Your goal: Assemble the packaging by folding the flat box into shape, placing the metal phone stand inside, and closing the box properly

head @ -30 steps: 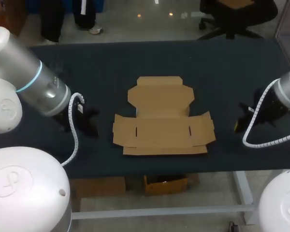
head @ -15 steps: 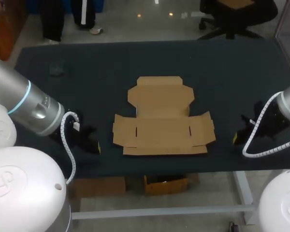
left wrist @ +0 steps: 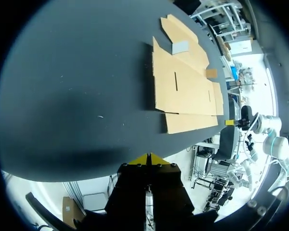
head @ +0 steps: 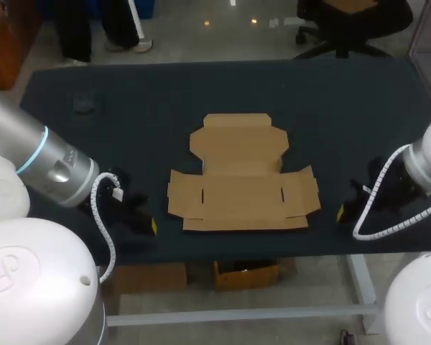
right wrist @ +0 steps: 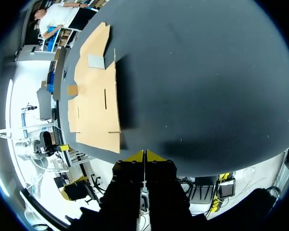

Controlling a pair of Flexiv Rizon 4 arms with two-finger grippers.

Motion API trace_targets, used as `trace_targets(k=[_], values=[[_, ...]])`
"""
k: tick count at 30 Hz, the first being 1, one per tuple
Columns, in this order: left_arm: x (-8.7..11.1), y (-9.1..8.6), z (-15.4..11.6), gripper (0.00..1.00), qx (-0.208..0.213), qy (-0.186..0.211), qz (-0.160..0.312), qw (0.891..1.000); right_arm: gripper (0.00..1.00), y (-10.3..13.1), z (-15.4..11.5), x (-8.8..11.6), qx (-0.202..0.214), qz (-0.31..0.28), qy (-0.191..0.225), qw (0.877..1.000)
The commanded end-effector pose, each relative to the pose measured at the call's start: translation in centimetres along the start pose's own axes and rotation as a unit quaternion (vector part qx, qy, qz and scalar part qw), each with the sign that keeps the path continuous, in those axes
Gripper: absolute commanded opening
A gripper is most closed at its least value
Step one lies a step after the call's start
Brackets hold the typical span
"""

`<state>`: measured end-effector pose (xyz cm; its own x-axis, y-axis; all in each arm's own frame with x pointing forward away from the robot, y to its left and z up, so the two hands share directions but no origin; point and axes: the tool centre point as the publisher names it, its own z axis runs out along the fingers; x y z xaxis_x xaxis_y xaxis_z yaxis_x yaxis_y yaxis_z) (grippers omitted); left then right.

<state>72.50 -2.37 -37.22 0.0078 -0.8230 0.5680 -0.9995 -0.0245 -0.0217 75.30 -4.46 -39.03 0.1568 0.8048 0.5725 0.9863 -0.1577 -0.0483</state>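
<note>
A flat brown cardboard box [head: 241, 176] lies unfolded in the middle of the dark table, flaps spread. My left gripper [head: 152, 226] is low over the table near the front edge, a short way left of the box, with its yellow tips pressed together and nothing held. My right gripper [head: 341, 213] hovers just right of the box's right flap, also shut and empty. From the left wrist, the shut left gripper [left wrist: 148, 159] points mostly down at the table, with the box [left wrist: 185, 86] off to the upper right. From the right wrist, the shut right gripper [right wrist: 144, 155] points mostly down likewise, with the box [right wrist: 98, 96] off to the upper left.
A small dark grey object [head: 84, 104] lies at the back left of the table [head: 330, 108], far from my right arm; I cannot tell what it is. The table's front edge runs close below both grippers and the box.
My left gripper has come down toward the front edge and rightward, closer to the box. My right gripper has shifted left and forward toward the box's right flap. The box has not moved.
</note>
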Motion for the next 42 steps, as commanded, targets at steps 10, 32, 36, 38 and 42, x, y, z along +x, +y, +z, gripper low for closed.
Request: trace_targets(k=[10, 32, 36, 38, 42], values=[[0.0, -0.7, 0.6, 0.0, -0.014, 0.003, 0.003, 1.0, 0.0, -0.2, 0.2, -0.1, -0.015, 0.015, -0.021, 1.0], [1.2, 0.2, 3.0, 0.0, -0.022, 0.021, -0.01, 0.999, 0.0, -1.4, 2.3, 1.0, 0.003, 0.005, -0.005, 1.0], [1.2, -0.1, 3.7, 0.0, -0.025, 0.025, -0.012, 0.999, 0.0, -1.4, 2.5, 1.1, 0.006, 0.004, -0.002, 1.0], [1.1, -0.2, 3.9, 0.0, -0.027, 0.03, -0.015, 0.999, 0.0, -1.5, 2.6, 1.2, 0.006, 0.004, 0.0, 1.0], [1.1, -0.4, 4.1, 0.0, -0.026, 0.036, -0.015, 0.999, 0.0, -1.8, 2.8, 1.4, 0.009, 0.002, 0.004, 1.0]])
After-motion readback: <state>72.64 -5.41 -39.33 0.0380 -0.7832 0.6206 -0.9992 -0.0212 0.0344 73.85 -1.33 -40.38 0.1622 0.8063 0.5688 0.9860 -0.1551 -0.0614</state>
